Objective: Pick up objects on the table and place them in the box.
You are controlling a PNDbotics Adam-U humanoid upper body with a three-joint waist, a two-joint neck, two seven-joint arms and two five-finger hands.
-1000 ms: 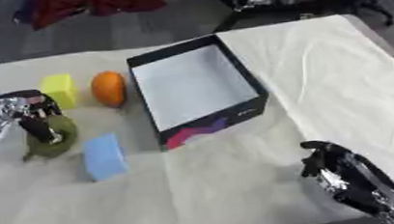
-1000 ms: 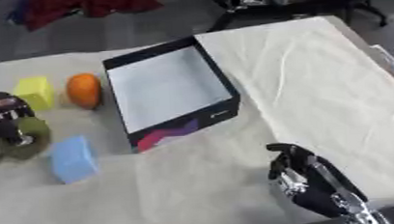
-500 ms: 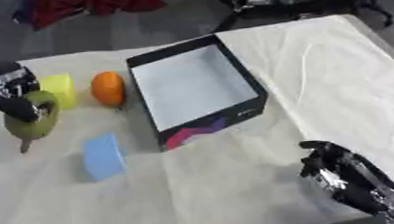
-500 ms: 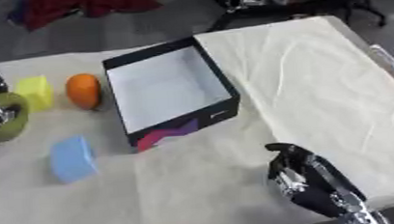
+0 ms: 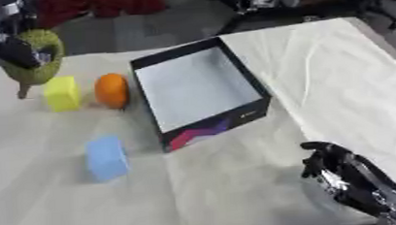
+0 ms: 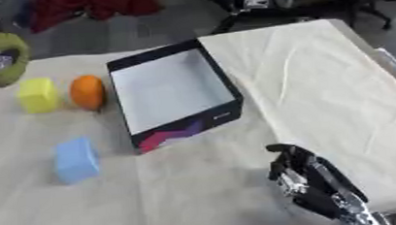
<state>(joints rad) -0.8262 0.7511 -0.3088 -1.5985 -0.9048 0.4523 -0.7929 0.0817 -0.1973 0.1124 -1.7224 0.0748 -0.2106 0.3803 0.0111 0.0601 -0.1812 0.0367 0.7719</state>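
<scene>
Even, bright light, soft shadows, the whole picture slightly blurred.

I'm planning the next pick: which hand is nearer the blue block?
Left. The left hand, holding the green object, is up beyond the blue block; the right hand rests far across, past the box.

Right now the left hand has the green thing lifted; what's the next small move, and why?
Probably carry it right, toward the box. The left hand is curled round the green object, held up above the yellow block, left of the open box, which looks empty. The orange ball sits between, so stay high.
</scene>
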